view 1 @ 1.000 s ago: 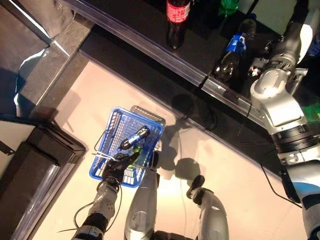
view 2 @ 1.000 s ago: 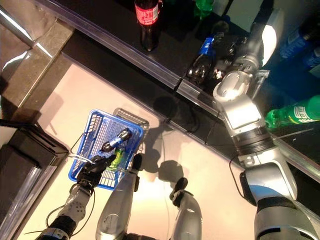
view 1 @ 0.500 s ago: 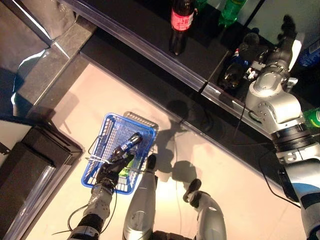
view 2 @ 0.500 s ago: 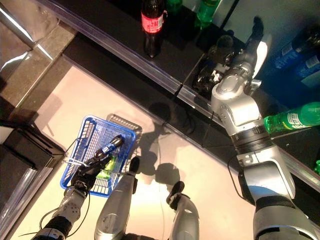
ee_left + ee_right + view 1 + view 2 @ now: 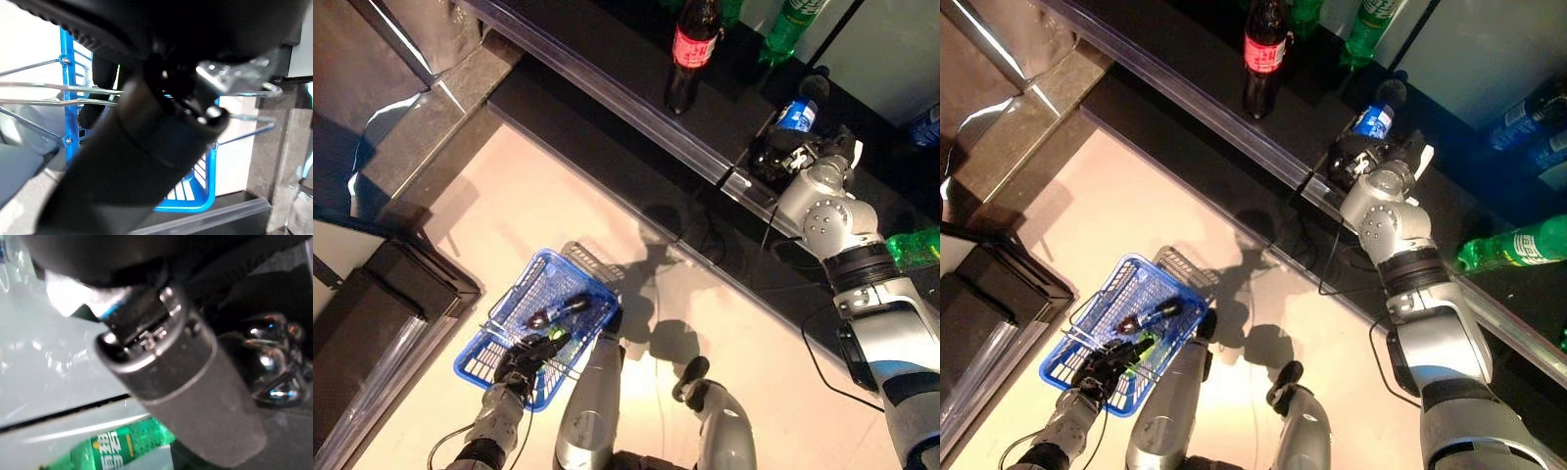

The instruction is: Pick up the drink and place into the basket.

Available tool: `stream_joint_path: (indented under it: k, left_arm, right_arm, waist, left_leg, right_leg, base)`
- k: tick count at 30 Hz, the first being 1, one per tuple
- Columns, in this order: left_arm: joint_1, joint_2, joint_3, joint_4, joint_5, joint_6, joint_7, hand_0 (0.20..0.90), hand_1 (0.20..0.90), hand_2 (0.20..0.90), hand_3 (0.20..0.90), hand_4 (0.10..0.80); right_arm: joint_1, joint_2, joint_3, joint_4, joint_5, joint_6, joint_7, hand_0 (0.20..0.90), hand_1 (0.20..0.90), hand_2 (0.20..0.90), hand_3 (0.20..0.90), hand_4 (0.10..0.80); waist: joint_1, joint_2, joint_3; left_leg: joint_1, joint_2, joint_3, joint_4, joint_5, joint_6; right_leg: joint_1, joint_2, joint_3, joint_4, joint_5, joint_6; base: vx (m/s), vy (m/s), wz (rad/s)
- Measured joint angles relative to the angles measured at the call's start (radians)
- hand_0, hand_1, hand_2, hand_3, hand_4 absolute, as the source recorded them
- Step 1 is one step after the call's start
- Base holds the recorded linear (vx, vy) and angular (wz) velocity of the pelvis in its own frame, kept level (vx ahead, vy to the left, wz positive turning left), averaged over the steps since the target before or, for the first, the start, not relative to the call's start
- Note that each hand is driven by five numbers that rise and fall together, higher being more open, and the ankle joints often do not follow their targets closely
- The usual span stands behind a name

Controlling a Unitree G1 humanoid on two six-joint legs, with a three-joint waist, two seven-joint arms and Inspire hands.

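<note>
A dark drink bottle with a blue label [image 5: 794, 113] lies tilted on the black shelf [image 5: 607, 78]. My right hand [image 5: 771, 155] is open round its lower part. In the right wrist view the thumb [image 5: 195, 382] stands beside the bottle's shiny base [image 5: 274, 367]. The blue wire basket [image 5: 505, 338] hangs low at the left, and my left hand [image 5: 522, 358] is shut on its metal handle [image 5: 44, 95]. Inside the basket lie a dark bottle [image 5: 558, 311] and a green one [image 5: 557, 338].
A red-labelled cola bottle [image 5: 690, 49] and a green bottle [image 5: 793, 24] stand further along the shelf. Another green bottle [image 5: 1518, 245] lies at the right behind glass. A dark cabinet [image 5: 401, 294] is to the left of the basket.
The whole view has shifted. My right hand came down from deeper in the shelf onto the blue-labelled bottle. The basket in my left hand now sits lower and further left.
</note>
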Motion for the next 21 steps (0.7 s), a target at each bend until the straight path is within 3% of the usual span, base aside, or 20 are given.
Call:
stream_joint_path:
  k: [21]
  left_arm:
    - [0.007,0.036,-0.021,-0.019,-0.001,0.008,0.018,0.3,0.3,0.3,0.2,0.1]
  right_arm:
    - [-0.13,0.001,0.021,0.118,0.068,-0.008,-0.038,0.9,0.9,0.9,0.9,0.8]
  waist:
    - [0.001,-0.033,-0.001]
  left_leg:
    - [-0.057,0.002,-0.01,0.002,0.004,0.002]
  right_leg:
    - [-0.042,0.003,0.0,-0.023,0.019,0.002]
  base:
    - [0.009,0.0,0.0]
